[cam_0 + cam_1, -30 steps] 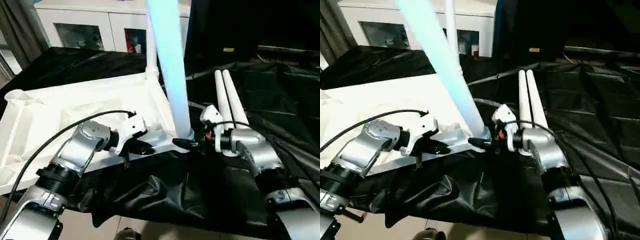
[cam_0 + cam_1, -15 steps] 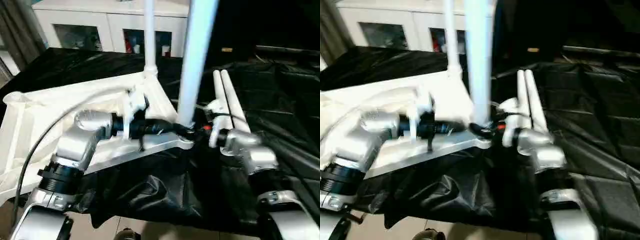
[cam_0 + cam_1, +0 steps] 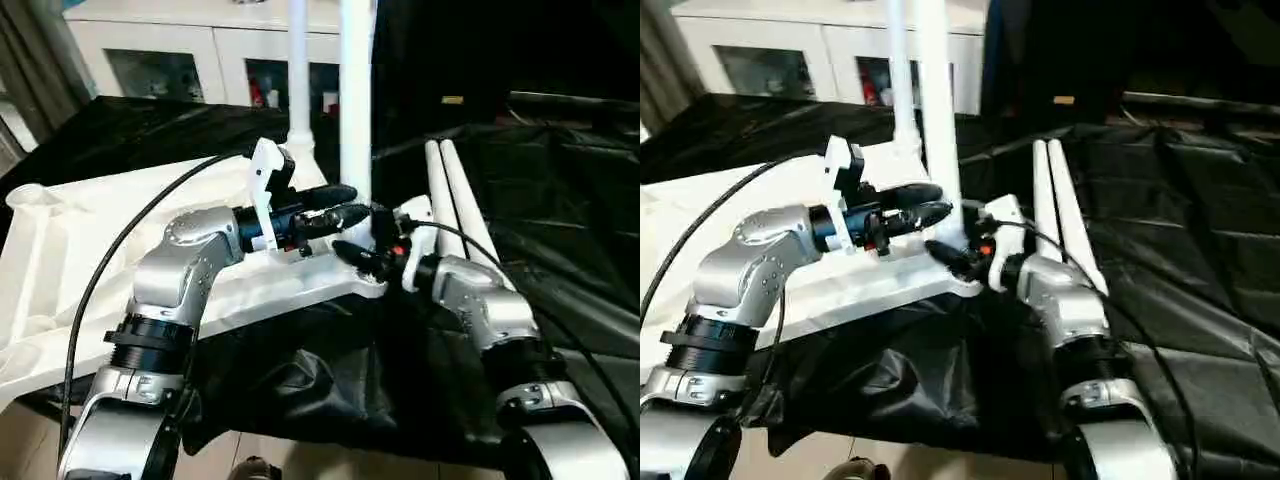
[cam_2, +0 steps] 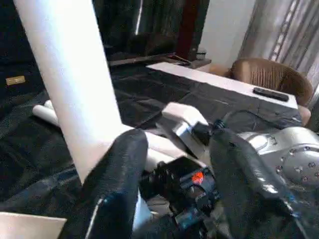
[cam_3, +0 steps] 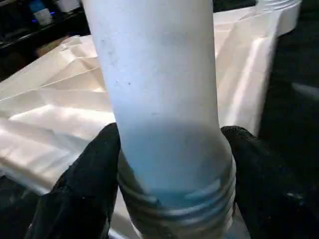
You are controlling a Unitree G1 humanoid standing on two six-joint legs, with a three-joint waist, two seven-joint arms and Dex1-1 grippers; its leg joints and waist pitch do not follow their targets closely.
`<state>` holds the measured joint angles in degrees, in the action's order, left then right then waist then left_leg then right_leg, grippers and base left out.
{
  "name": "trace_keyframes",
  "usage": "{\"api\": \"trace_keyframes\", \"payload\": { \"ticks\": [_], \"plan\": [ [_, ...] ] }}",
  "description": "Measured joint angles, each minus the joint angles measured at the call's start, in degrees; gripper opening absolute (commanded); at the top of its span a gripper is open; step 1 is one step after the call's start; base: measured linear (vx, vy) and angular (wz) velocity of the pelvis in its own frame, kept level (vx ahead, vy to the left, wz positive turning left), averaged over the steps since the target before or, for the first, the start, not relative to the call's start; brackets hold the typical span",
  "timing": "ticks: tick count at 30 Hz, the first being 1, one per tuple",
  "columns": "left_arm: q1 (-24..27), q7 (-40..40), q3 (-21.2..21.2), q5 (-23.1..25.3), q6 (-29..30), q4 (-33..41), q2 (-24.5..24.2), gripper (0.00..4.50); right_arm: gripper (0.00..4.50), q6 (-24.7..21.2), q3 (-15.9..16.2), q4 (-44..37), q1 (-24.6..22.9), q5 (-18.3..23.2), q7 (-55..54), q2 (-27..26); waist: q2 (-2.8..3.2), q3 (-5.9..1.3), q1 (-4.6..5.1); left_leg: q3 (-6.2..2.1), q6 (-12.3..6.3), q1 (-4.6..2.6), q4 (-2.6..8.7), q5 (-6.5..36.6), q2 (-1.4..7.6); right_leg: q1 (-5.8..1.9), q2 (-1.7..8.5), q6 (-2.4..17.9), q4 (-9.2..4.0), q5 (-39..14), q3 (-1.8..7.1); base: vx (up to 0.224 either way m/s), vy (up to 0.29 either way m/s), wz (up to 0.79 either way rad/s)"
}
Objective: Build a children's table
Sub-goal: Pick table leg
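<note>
The white tabletop (image 3: 90, 230) lies underside up on black cloth. One white leg (image 3: 297, 70) stands in its far corner socket. A second leg (image 3: 355, 90) stands upright over the near right corner, and my right gripper (image 3: 362, 258) is shut on its threaded base (image 5: 169, 199), a black finger (image 5: 84, 184) on each side. My left gripper (image 3: 352, 202) is open just above, right beside that leg (image 4: 70, 84). Between its fingers (image 4: 119, 169) I see the right wrist (image 4: 294, 154), not the leg. Two loose legs (image 3: 452, 195) lie side by side to the right.
Crinkled black cloth (image 3: 560, 200) covers the work surface and hangs over its near edge. A white glass-door cabinet (image 3: 180, 50) stands behind. A black cable (image 3: 130, 250) loops from my left forearm over the tabletop.
The held leg has swung from a leftward tilt to upright. My left gripper has left the tabletop's near rim and risen to the leg's lower part.
</note>
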<state>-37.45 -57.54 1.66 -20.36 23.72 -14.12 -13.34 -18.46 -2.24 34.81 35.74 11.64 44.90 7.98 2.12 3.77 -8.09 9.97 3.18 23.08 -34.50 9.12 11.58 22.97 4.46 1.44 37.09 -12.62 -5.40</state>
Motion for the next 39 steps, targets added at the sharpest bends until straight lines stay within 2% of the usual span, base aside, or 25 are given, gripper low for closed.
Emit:
{"api": "trace_keyframes", "payload": {
  "ticks": [3, 5, 8, 10, 13, 15, 18, 23, 27, 32, 33, 36, 38, 39],
  "plan": [
    [0.1, 1.0, -0.1, 0.6, -0.5, -0.3, -0.1, 2.83, 2.8, -0.2, -0.5, -0.6, 0.0, 0.1, -0.9, 0.0, 0.0, 0.0, -0.01, 0.0, 0.0, 0.0, -0.01, 0.0, 0.0, -0.01, 0.0, 0.0, 0.0, 0.0, 0.0, 0.0, 0.0, 0.0],
    [0.1, 1.4, -0.3, 0.5, -1.1, -0.8, -0.2, 3.15, 2.8, -0.2, -0.9, -0.9, 0.1, 0.3, -2.5, -0.2, 0.01, 0.0, -0.05, 0.0, 0.0, 0.0, -0.01, 0.0, 0.0, -0.01, 0.0, 0.0, 0.0, 0.0, 0.0, 0.0, 0.0, 0.0],
    [0.0, 1.8, -0.8, 0.4, -1.5, -1.0, -0.3, 3.24, 2.8, -0.2, -1.9, -0.9, 0.1, 0.6, -3.5, -0.2, 0.01, 0.0, -0.03, 0.0, 0.01, 0.0, -0.01, 0.0, 0.0, -0.01, 0.0, 0.0, 0.0, 0.0, 0.0, 0.0, 0.0, 0.0],
    [-0.4, 2.6, -1.3, 0.4, -1.7, -2.2, -0.2, 3.58, 2.8, -0.2, -1.9, -0.9, 0.2, 1.1, -3.6, -0.1, 0.01, 0.0, -0.02, 0.0, 0.01, -0.01, -0.01, 0.0, 0.0, -0.01, 0.0, 0.0, 0.0, 0.0, 0.0, 0.0, 0.0, 0.0],
    [-1.2, 4.4, -2.0, 0.4, -2.6, -3.7, 0.3, 3.67, 2.8, -0.2, -1.8, -1.6, 0.2, 1.3, -3.6, -0.2, 0.01, 0.0, -0.02, 0.0, 0.01, -0.01, -0.01, 0.0, 0.0, -0.01, 0.0, 0.0, 0.01, 0.0, 0.0, 0.0, 0.0, 0.0],
    [-1.7, 5.4, -2.4, 0.2, -2.9, -4.6, 0.7, 3.91, 2.8, -0.2, -1.8, -3.0, 0.0, 1.4, -3.5, -0.4, 0.01, 0.0, -0.02, 0.0, 0.01, -0.01, -0.01, 0.0, 0.0, -0.01, 0.0, 0.0, 0.0, 0.0, 0.0, 0.0, 0.0, 0.0],
    [-2.9, 6.8, -4.2, -0.7, -3.3, -6.8, 3.0, 4.05, 2.8, -0.2, -1.1, -6.2, -0.7, 2.4, -2.0, -0.8, 0.01, 0.0, -0.18, 0.0, 0.0, 0.01, -0.01, 0.0, 0.0, -0.01, 0.0, 0.0, -0.01, 0.0, 0.0, 0.0, 0.0, 0.0],
    [-5.2, 7.7, -4.2, -3.1, -3.2, -8.5, 6.3, 4.48, 2.8, -1.2, 2.1, -9.2, -2.8, 3.0, 1.6, -1.0, 0.01, 0.0, -0.24, -0.01, 0.0, 0.0, -0.03, 0.0, 0.0, -0.04, 0.0, -0.1, -0.02, 0.1, 0.0, 0.0, 0.0, 0.0],
    [-6.5, 7.6, -5.2, -5.6, -1.4, -8.7, 8.2, 4.5, 2.8, -1.8, 2.8, -10.8, -4.4, 3.0, 2.1, -0.9, 0.02, -0.01, -0.2, -0.01, 0.0, 0.0, -0.04, 0.0, 0.0, -0.04, 0.0, -0.1, -0.01, 0.1, 0.0, 0.0, 0.0, 0.0],
    [-8.0, 7.7, -6.3, -7.1, -0.2, -8.8, 8.3, 4.5, 2.8, -2.2, 2.8, -11.7, -4.5, 3.1, 2.1, -0.3, 0.33, -0.14, -0.09, -0.02, 0.0, 0.0, -0.06, 0.0, 0.0, -0.06, 0.0, -0.1, -0.03, 0.1, 0.01, 0.0, 0.0, 0.0],
    [-8.1, 7.7, -6.4, -7.2, -0.2, -8.8, 8.2, 4.21, 2.8, -2.3, 2.8, -11.8, -4.5, 3.1, 2.1, -0.2, 0.43, -0.19, -0.08, -0.02, 0.0, 0.0, -0.06, 0.0, 0.0, -0.06, 0.0, -0.1, -0.03, 0.1, 0.01, 0.0, 0.0, 0.0],
    [-8.2, 7.8, -6.5, -7.5, -0.2, -9.7, 8.0, 3.97, 2.8, -2.7, 3.0, -12.3, -4.6, 3.5, 2.5, 0.2, 0.57, -0.25, -0.14, -0.03, -0.01, 0.0, -0.05, 0.0, 0.0, -0.05, 0.0, -0.1, -0.02, 0.1, -0.01, 0.0, 0.0, 0.0],
    [-8.2, 7.9, -6.9, -7.5, 0.1, -9.9, 7.6, 3.97, 2.8, -3.0, 3.3, -12.3, -4.6, 3.5, 3.1, 0.7, 0.57, -0.25, -0.13, -0.03, -0.01, 0.0, -0.06, 0.0, 0.0, -0.06, 0.0, -0.1, -0.03, 0.1, -0.01, 0.0, 0.0, 0.0],
    [-8.3, 8.1, -7.0, -7.5, 0.3, -9.9, 7.4, 3.7, 2.8, -3.3, 3.5, -12.3, -4.7, 3.5, 3.3, 0.8, 0.57, -0.25, -0.13, -0.03, -0.01, 0.0, -0.06, 0.0, 0.0, -0.06, 0.0, -0.1, -0.03, 0.1, -0.01, 0.0, 0.0, 0.0]
  ]
}}
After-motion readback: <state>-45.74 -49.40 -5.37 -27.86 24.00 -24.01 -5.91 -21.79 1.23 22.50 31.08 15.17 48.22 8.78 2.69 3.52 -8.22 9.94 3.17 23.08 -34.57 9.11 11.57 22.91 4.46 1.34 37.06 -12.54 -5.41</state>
